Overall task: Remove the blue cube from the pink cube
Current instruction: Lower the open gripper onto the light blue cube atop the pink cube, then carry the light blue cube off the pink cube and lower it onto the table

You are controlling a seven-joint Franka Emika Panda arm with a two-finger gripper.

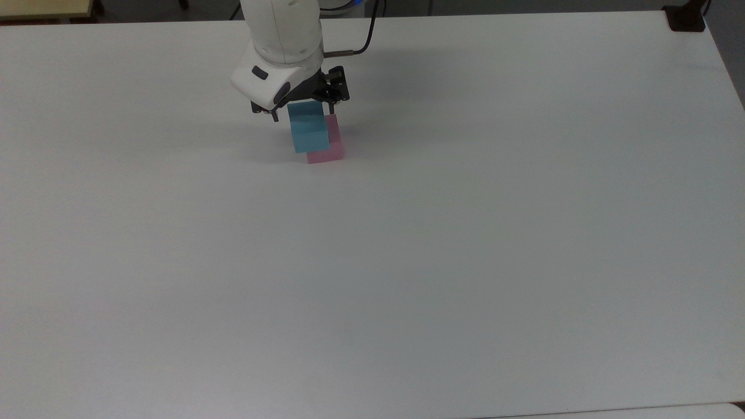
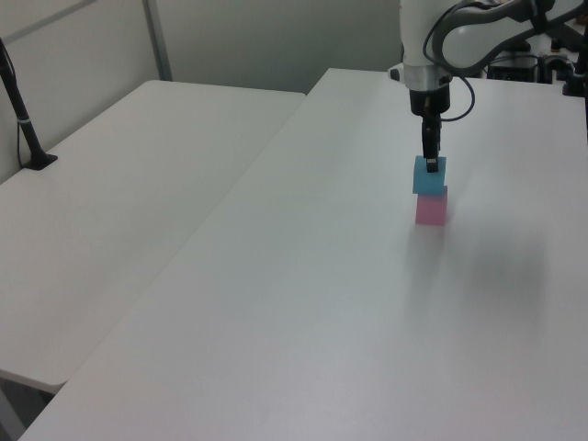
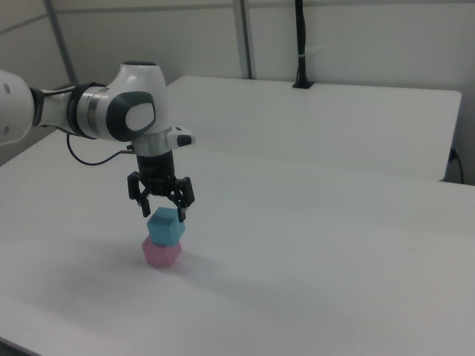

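1. The blue cube (image 1: 308,131) (image 2: 429,175) (image 3: 165,225) sat on top of the pink cube (image 1: 329,145) (image 2: 431,209) (image 3: 161,252), turned a little askew so that its edges did not line up with those of the cube beneath.
2. The pink cube rested flat on the white tabletop (image 1: 442,244) (image 2: 312,303) (image 3: 312,259), towards the far edge in the top view and left of centre.
3. The end effector (image 1: 302,109) (image 2: 430,163) (image 3: 162,211) hung directly over the stack, its fingers spread wide, one on each side of the blue cube's upper part.
4. In the right view the dark fingertips (image 3: 182,216) reached about level with the blue cube's top edge, with a gap at each side; I could not tell whether either one touched the cube.
5. The white arm (image 1: 283,35) (image 3: 111,111) came down to the stack from the far side in the top view, and a black cable (image 1: 364,41) looped beside its wrist.
6. A second white table (image 2: 110,220) (image 3: 326,119) stood beside the tabletop, with a black post (image 2: 20,110) (image 3: 300,44) standing on it.
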